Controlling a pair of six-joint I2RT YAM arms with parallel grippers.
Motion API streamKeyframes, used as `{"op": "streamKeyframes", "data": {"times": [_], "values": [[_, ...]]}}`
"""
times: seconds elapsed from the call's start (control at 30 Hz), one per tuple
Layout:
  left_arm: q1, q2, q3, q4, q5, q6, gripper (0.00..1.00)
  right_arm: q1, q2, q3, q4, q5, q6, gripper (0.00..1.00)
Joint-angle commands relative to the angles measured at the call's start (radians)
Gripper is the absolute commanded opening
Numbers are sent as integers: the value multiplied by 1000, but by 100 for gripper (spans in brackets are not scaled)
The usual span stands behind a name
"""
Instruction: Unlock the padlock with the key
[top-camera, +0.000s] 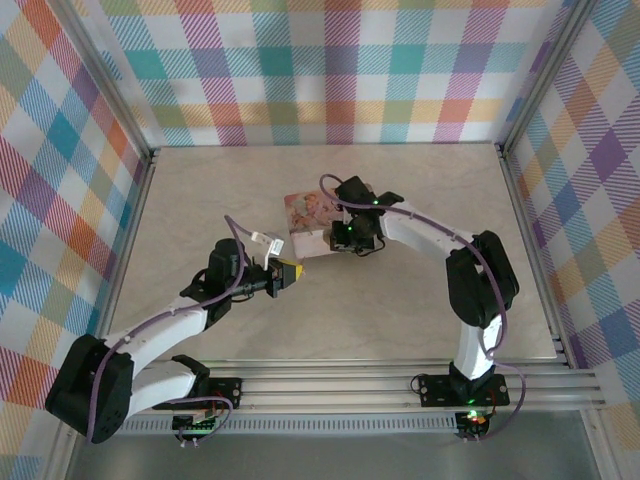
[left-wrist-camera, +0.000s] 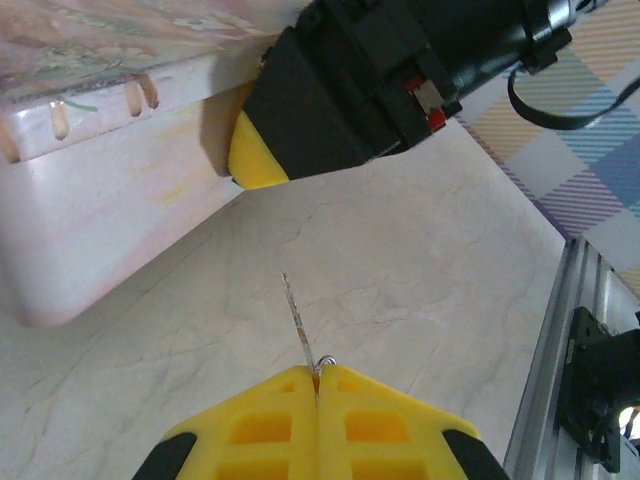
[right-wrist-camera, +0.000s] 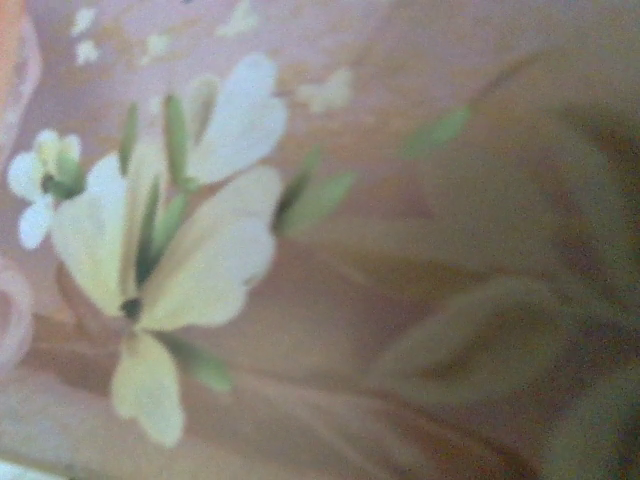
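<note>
Between the left end effector's (left-wrist-camera: 318, 374) fully closed fingers, the key (left-wrist-camera: 297, 325) points blade-first toward the tin box (left-wrist-camera: 110, 200), where the right end effector (top-camera: 345, 238) probably steadies the padlock.

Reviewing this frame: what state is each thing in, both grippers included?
left gripper: shut on the key.
key: pinched at its head, blade sticking out toward the tin box, tip touching nothing.
tin box: flat on the table, lid looks shut.
right gripper: at the tin box's side; whether it is open or shut cannot be told.
</note>
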Motion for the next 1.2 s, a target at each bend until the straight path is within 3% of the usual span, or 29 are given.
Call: {"op": "streamKeyframes", "data": {"times": [0.0,0.23,0.4,0.6,0.87,1.17], "values": [[-13,62,28,95,75,71,0,-24,-73,13,9,-112,97,0],[-41,165,63,160,98,146,0,-69,-99,-3,14,-248,123,0],[-87,220,70,223,39,169,0,-104,-108,0,2,-334,106,0],[-99,267,69,287,32,205,0,-120,-109,23,-24,-391,42,0],[-102,313,150,238,77,308,0,-132,-103,24,-34,-429,45,0],[-101,420,196,325,121,284,0,-163,-110,34,-32,-520,58,0]]}}
